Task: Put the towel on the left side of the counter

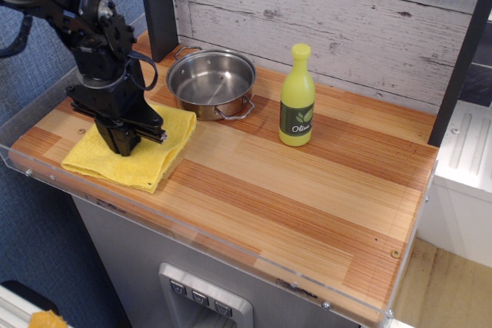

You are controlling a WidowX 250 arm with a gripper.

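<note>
Claw planted straight down on the towel.
Black arm leans in from upper left, tips pressed into yellow cloth on the surface; grip unclear.

The arm is matte black throughout, built of chunky rounded joint housings with small pale screw heads. A black cable loops off its side. Its gripper is a black, flat crossbar tapering into dark blunt fingers
</note>
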